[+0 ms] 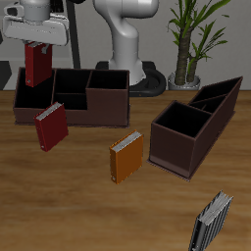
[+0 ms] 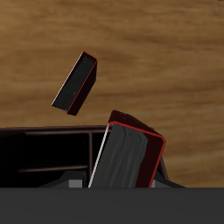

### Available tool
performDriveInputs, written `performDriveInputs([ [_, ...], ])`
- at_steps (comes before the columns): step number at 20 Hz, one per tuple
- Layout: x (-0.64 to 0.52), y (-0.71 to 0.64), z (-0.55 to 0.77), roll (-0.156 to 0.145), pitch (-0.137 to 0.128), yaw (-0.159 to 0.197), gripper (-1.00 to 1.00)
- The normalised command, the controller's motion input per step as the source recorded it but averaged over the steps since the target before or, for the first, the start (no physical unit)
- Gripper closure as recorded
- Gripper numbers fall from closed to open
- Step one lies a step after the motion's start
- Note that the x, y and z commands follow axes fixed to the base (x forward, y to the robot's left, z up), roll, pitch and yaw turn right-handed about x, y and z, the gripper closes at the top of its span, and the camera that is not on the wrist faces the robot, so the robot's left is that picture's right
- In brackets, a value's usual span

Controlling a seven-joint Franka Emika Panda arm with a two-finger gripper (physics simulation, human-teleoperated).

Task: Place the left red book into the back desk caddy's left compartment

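Nearest the desk's front edge stands a grey striped book. Farther back, the two-finger gripper clamps the dark red hardcover book above the long dark brown caddy's large end bay.

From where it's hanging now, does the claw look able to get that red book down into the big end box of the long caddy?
Probably yes. The claw holds the red book upright over the left compartment of the back caddy, which is open-topped with nothing visible inside. The other red book stands in front, outside the caddy.
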Motion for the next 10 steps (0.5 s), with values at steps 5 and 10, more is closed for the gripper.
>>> performDriveInputs([
  [5,-0.19,-0.1,-0.12,-0.028,-0.009,-0.017,1.0],
  [10,-0.16,-0.04,-0.2,-0.017,-0.001,0.026,1.0],
])
